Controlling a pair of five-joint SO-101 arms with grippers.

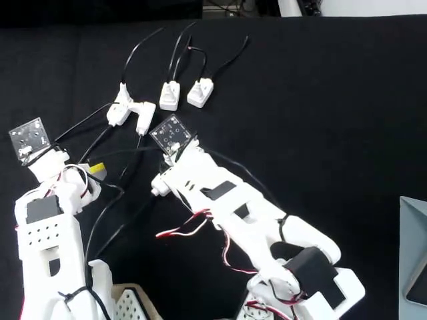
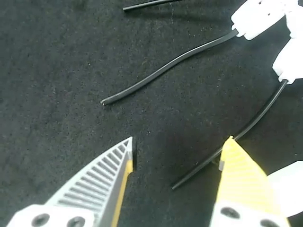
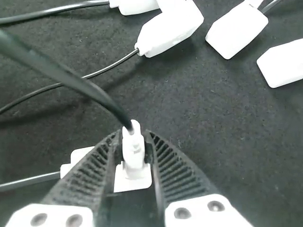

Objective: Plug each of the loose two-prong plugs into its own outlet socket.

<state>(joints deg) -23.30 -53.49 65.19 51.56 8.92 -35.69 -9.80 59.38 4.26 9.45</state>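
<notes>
My right gripper [image 3: 133, 136] is shut on a white two-prong plug [image 3: 133, 152] whose black cable [image 3: 57, 71] runs away from it across the cloth. Just beyond lie white outlet sockets [image 3: 170, 27], with two more white pieces [image 3: 236, 28] off to one side. From above, these white pieces sit in a joined pair [image 1: 131, 112] and two singles [image 1: 170, 95], [image 1: 200, 92], ahead of the right arm's wrist [image 1: 172, 135]. My left gripper [image 2: 180, 142] stands open over bare cloth, its grey finger [image 2: 111, 175] and yellow finger [image 2: 239, 175] on either side of a loose black cable [image 2: 222, 151].
Black cloth covers the table [image 1: 333, 100]. Thin black cables [image 1: 137, 50] trail from the white pieces toward the far edge. Red and white arm wires [image 1: 187, 230] hang by the right arm. A grey object [image 1: 415, 253] sits at the right edge.
</notes>
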